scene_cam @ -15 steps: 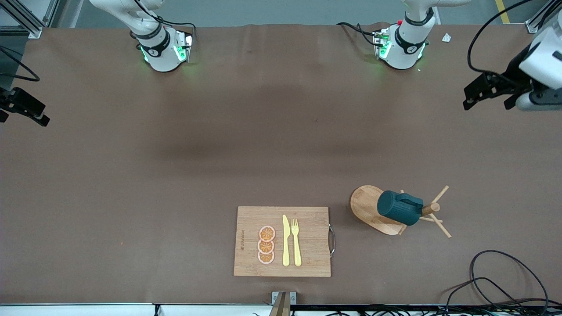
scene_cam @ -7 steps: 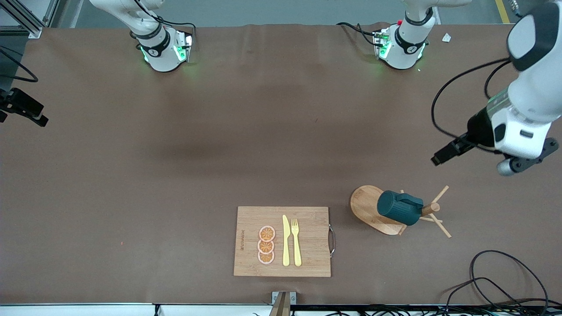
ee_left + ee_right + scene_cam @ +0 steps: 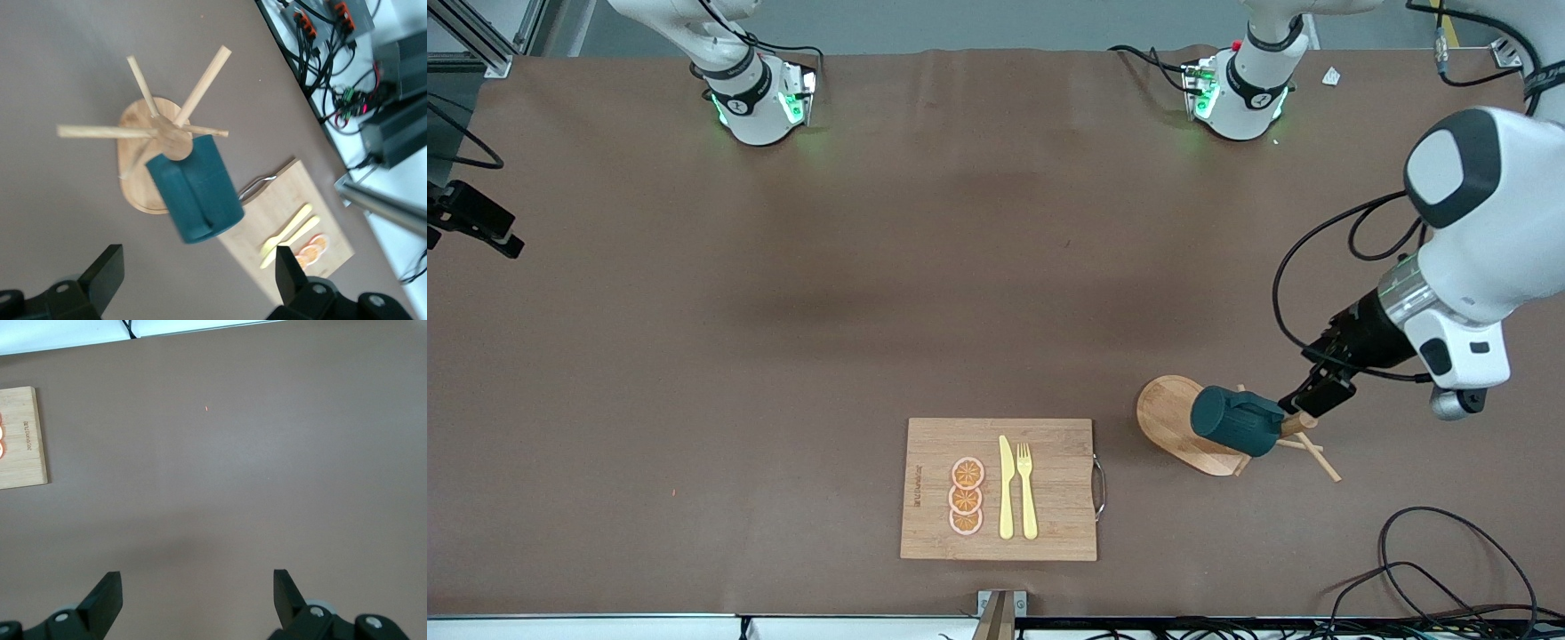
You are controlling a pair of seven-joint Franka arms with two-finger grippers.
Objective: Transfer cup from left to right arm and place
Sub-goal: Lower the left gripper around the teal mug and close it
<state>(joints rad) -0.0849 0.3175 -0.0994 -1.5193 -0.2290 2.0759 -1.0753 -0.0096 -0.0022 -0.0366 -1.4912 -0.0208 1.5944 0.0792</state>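
The dark teal cup [image 3: 1234, 421] hangs tilted on a peg of the wooden peg rack [image 3: 1165, 409], near the left arm's end of the table. In the left wrist view the cup [image 3: 197, 193] sits on the rack [image 3: 137, 193] with its handle showing. My left gripper [image 3: 1323, 391] hovers over the rack's pegs, just beside the cup, not touching it. Its wrist view shows it [image 3: 198, 267] open and empty. My right gripper [image 3: 476, 222] waits at the right arm's end of the table, open and empty [image 3: 197, 583] over bare table.
A wooden cutting board [image 3: 1058, 444] lies near the front edge, beside the rack, with a yellow knife [image 3: 1006, 487], a yellow fork [image 3: 1028, 489] and three orange slices [image 3: 966, 496] on it. Black cables [image 3: 1432, 569] lie at the front corner by the left arm's end.
My left arm has swung in from the table's end and come down to the peg rack, beside the cup. The cup and the right gripper have not moved.
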